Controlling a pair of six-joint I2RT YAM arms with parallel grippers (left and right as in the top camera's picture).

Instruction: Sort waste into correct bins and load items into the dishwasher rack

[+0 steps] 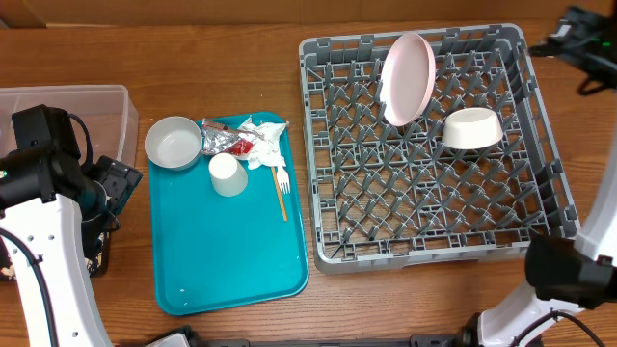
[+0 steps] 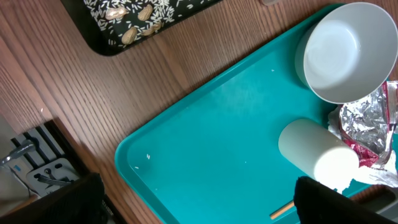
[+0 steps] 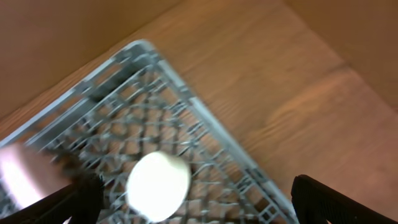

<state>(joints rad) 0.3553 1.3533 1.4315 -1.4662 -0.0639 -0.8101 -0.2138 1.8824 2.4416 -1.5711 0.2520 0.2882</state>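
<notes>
On the teal tray (image 1: 231, 251) lie a white bowl (image 1: 174, 143), a white cup (image 1: 228, 174), a foil wrapper (image 1: 225, 142), a crumpled napkin (image 1: 266, 143) and a fork (image 1: 281, 189). The grey dishwasher rack (image 1: 434, 202) holds a pinkish plate (image 1: 407, 77) on edge and a second bowl (image 1: 471, 128). My left gripper (image 2: 199, 205) is open above the tray's edge, left of the cup (image 2: 314, 152) and bowl (image 2: 348, 50). My right gripper (image 3: 205, 208) hangs open high over the rack's corner (image 3: 205, 118) and the bowl (image 3: 157, 185).
A clear plastic tub (image 1: 96, 101) stands at the far left behind my left arm (image 1: 58, 193). A black tray (image 2: 109, 43) holding rice and nuts (image 2: 130, 18) lies left of the teal tray. My right arm (image 1: 583, 34) is at the back right.
</notes>
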